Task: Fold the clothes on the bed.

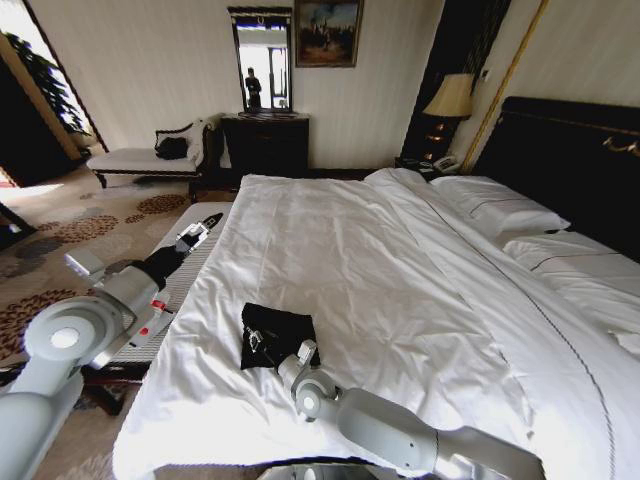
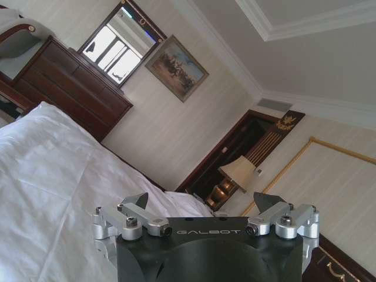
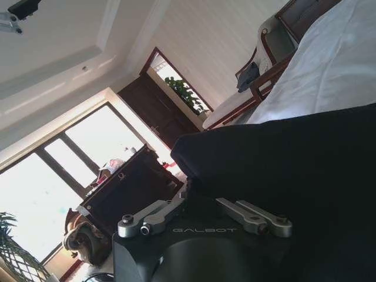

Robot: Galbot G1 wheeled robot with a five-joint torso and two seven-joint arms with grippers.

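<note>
Right hand (image 1: 262,343) sits pinched into the folded black T-shirt (image 1: 285,330) near the foot of the bed (image 1: 400,290), left hand (image 1: 203,229) wide and idle beside the mattress; lifting now could drag sheet along or drop a shallow pinch.

- T-shirt (image 1: 275,333) lies folded on the bed (image 1: 400,300), near the foot edge, left of centre.
- Right tool (image 1: 262,343) on the shirt, arm reaching in from the near long side.
- Left tool (image 1: 203,228) off the bed's left edge, above the bench (image 1: 185,275) (well apart from the shirt).
- Pillows (image 1: 500,210) far right, against the headboard (image 1: 570,160).
</note>
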